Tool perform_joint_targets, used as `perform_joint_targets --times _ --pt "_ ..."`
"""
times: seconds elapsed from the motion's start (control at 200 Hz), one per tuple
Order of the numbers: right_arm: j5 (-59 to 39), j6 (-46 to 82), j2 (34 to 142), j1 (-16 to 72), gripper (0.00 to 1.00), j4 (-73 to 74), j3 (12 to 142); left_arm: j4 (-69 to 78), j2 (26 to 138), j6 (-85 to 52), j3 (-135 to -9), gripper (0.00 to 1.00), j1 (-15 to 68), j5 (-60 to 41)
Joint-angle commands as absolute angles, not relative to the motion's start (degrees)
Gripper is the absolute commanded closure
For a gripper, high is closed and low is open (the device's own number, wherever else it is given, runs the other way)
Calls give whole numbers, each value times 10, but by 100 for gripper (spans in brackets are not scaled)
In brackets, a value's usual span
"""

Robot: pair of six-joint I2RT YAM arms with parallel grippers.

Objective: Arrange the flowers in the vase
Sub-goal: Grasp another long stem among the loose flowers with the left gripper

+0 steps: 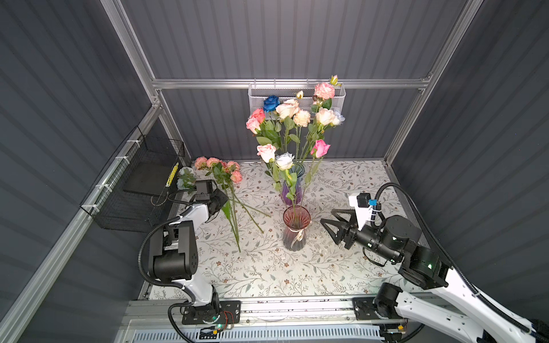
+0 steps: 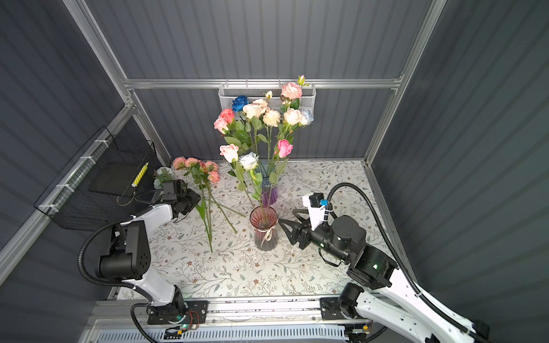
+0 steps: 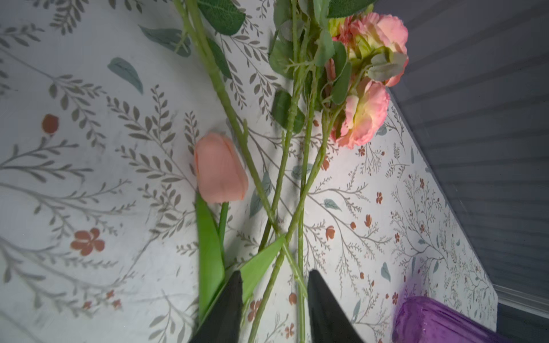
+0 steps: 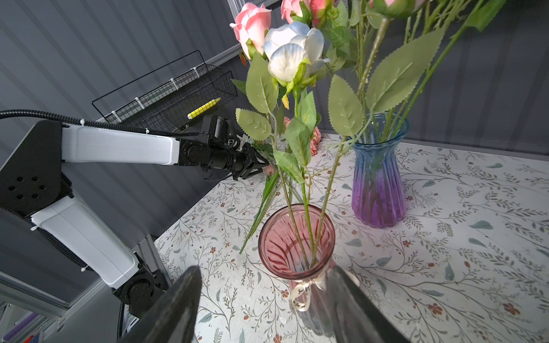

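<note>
Starting at the far left, one black wire basket (image 1: 142, 190) hangs on the left wall with a single yellow pen (image 1: 172, 175) inside. Just right of it, the loose flowers (image 1: 236, 176) lie flat on the far-left part of the patterned table (image 1: 267, 276). They are one white bloom (image 1: 185, 172) nearest the wall, one peony spray (image 1: 212, 162) with about five pink heads, and one coral tulip (image 3: 219, 169) that I see only through the two wrist cameras. The left gripper (image 3: 274, 274) sits low over them, its two fingers apart and straddling at least three crossing green stems. I see neither finger pressing a stem, so it grips nothing. In the middle stand two vases, apart from the loose stems. The pink vase (image 1: 294, 237), nearer to me, holds three roses: one pale pink rose (image 1: 266, 152), one white rose (image 1: 284, 161) and one hot pink rose (image 1: 320, 148). The blue-and-purple vase (image 1: 298, 196), just behind it, holds the tall bunch (image 1: 286, 109). There I count eight open blooms, one of them a deep blue rose (image 1: 271, 103), plus two buds. Behind the bunch, one silver mesh basket (image 1: 258, 95) hangs on the far rail. On the right, the right gripper (image 1: 326, 215) hovers just beside the pink vase, apart from it in both top views, with its fingers spread wide and empty.
</note>
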State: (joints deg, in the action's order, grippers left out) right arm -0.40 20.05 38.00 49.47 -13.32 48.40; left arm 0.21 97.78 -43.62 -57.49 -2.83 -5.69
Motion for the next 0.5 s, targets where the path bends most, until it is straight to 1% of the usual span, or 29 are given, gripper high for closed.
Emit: perform_joint_targets --times 0.0,0.19,0.495 --pt "10 186 372 492 31 -141 483 10 1007 -454 -604 63 -30 -65" --pt "17 180 369 491 31 -145 485 12 1055 -459 -627 64 -31 -63" --pt "26 176 369 490 31 -151 485 32 1099 -472 -650 66 -31 -51"
